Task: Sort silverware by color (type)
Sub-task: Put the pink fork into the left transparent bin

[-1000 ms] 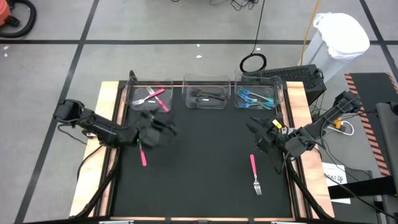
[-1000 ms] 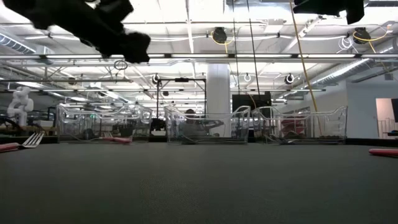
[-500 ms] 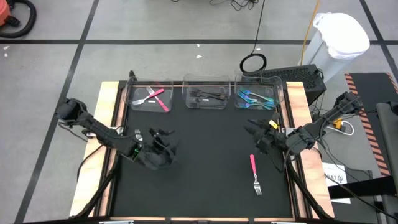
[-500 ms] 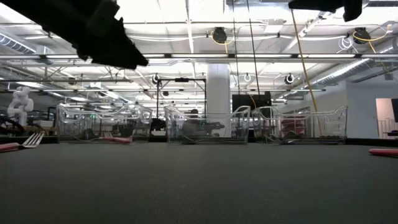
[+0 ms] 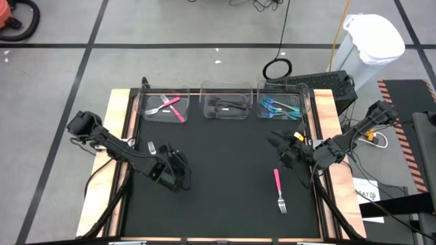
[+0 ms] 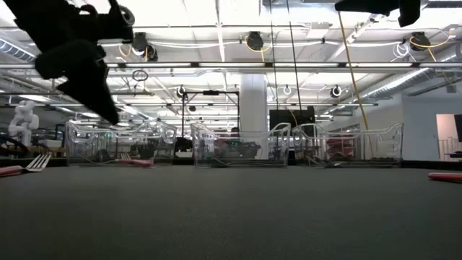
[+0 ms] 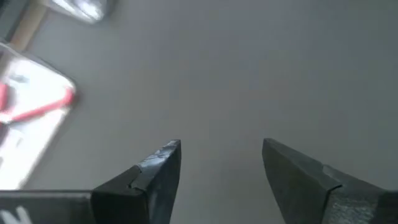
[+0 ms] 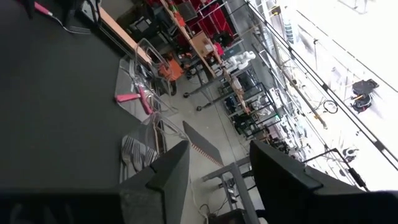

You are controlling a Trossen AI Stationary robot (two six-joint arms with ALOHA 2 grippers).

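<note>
Silverware is spread over a black worktop (image 5: 225,184) with pale wooden edges, most of it already in three clear bins along the far side. Both dark arms reach in over the mat, the left one from the left edge and the right one from the right edge.

The left bin (image 5: 162,105) holds pink-handled pieces, among them a pink fork (image 5: 161,106) lying slanted. The middle bin (image 5: 227,105) holds the black pieces (image 5: 229,105). The right bin (image 5: 283,107) holds the teal pieces (image 5: 281,107).

The left tool (image 5: 178,173) hangs low over the left part of the mat, its fingers (image 7: 163,167) apart with bare mat between them and nothing held. Just behind that arm, by the left edge, a silver fork head (image 5: 150,147) shows; its handle is hidden under the arm.

The right tool (image 5: 278,145) hovers near the right edge, in front of the teal bin, its fingers (image 8: 169,171) apart and empty.

A loose pink fork (image 5: 278,190) lies on the mat near that tool, on the near side of it, handle toward the bins and silver tines toward the front edge.
</note>
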